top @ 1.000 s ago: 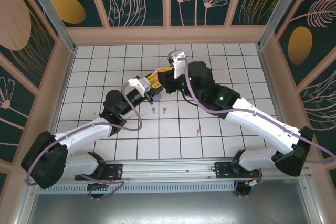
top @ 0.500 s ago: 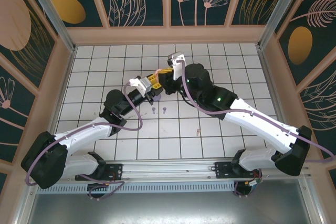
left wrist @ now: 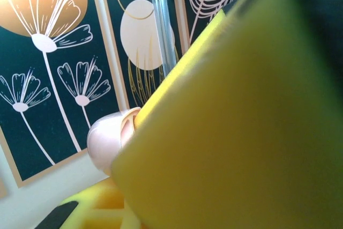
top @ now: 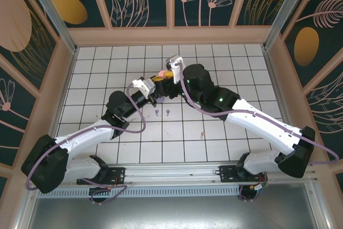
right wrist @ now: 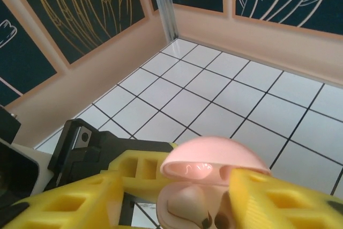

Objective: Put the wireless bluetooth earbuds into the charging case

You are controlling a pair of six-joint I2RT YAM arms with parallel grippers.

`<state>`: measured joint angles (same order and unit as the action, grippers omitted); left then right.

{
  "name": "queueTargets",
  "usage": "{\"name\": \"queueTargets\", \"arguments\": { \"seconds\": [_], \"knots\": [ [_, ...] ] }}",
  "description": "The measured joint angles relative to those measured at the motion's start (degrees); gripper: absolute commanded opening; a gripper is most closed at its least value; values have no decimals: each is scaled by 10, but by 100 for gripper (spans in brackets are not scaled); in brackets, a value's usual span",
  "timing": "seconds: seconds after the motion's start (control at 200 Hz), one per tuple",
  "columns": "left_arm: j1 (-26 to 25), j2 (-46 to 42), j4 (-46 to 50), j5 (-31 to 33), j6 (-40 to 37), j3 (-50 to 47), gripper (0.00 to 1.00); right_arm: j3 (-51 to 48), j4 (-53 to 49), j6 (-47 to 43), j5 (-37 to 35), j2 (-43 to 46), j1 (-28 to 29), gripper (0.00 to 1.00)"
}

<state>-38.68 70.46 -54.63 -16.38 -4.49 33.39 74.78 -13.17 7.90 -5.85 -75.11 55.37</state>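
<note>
The left gripper (top: 154, 88) reaches in from the left of the charging case (top: 162, 73). Its fingers are closed, and since the case hangs clear of the counter (top: 241, 68), they look to be clamped on its lower half. From the left wrist, one yellow finger (left wrist: 241, 132) crowds the foreground and the case (left wrist: 107, 142) peeks out at its left edge. The case (right wrist: 206, 172) is pink, with its lid tipped up and open. Over the last second the right gripper (top: 167, 77) has sunk a little over the case and its fingers have sprung apart. They now stand open either side of it, the left one well clear and the right one just beside the shell. That reads as a release, so the lid has probably just been opened. More work is left: a purple earbud (top: 156, 112) and a second purple one (top: 168, 112) lie on the counter on the near side of the case. A pink one (top: 202, 134) lies farther out to the near right. The pale lump in the case's well (right wrist: 187, 207) is cut off by the bottom edge, so whether a bud is properly seated cannot be told. From above, the two wrists cover the left fingers' actual contact with the case.
</note>
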Motion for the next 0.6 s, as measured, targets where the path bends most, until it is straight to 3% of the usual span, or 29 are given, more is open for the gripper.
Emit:
{"name": "queueTargets", "arguments": {
  "seconds": [0.32,0.475,0.601],
  "knots": [
    [0,0,-11,13,2,0,0,2,-37,106,-59,96,-66,68],
    [0,-1,-18,20,2,0,0,-48,-74,182,-90,167,-118,68],
    [0,-2,-20,26,2,0,0,-107,-131,249,-104,170,-145,66]
  ]
}}
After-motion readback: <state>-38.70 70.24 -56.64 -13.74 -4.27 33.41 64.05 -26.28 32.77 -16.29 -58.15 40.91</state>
